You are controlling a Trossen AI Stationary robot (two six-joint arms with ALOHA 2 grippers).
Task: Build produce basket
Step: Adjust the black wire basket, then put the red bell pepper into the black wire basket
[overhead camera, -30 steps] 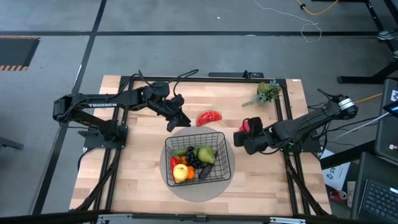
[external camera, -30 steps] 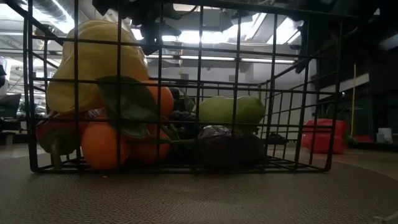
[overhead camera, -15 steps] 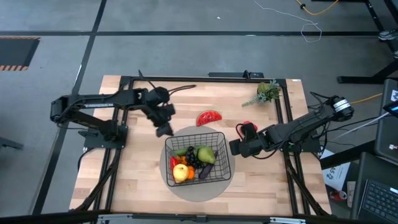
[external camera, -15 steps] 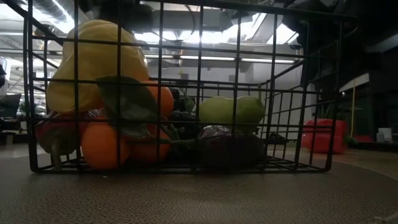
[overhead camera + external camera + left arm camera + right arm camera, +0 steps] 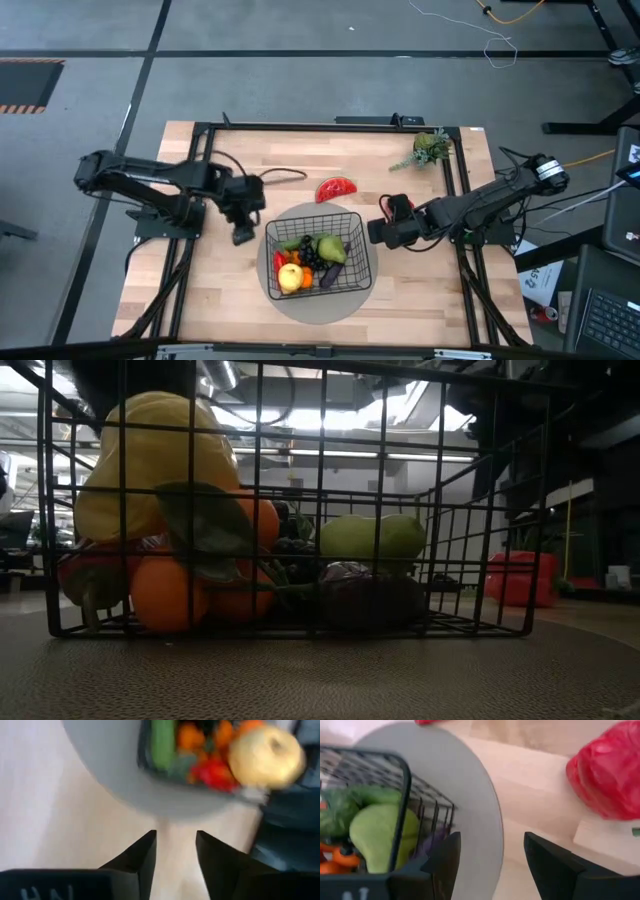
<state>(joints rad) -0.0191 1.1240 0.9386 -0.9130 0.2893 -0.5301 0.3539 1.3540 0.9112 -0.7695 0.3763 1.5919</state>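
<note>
The black wire-mesh basket (image 5: 318,252) stands on a flat round grey disc (image 5: 318,305). It holds a yellow lemon (image 5: 150,455), oranges (image 5: 165,595), a green pear (image 5: 372,538), a purple eggplant (image 5: 360,595), dark grapes (image 5: 310,258), a cucumber (image 5: 162,742) and a red chili (image 5: 215,772). A watermelon slice (image 5: 336,188) lies on the table beyond the basket. A red pepper (image 5: 610,775) lies on the table right of the basket. My left gripper (image 5: 176,855) is open and empty, left of the basket (image 5: 243,232). My right gripper (image 5: 492,860) is open and empty, at the basket's right side (image 5: 378,232).
A green leafy sprig (image 5: 432,148) lies at the table's far right. A dark frame (image 5: 330,126) runs around the table top. Bare wood shows near the table's front edge on both sides of the disc (image 5: 200,300).
My left gripper has drawn back from the basket's far side, near the watermelon slice, toward the table's left and near edges, and now stands left of the basket. My right gripper has gone a little toward the basket. The produce and the basket have stayed put.
</note>
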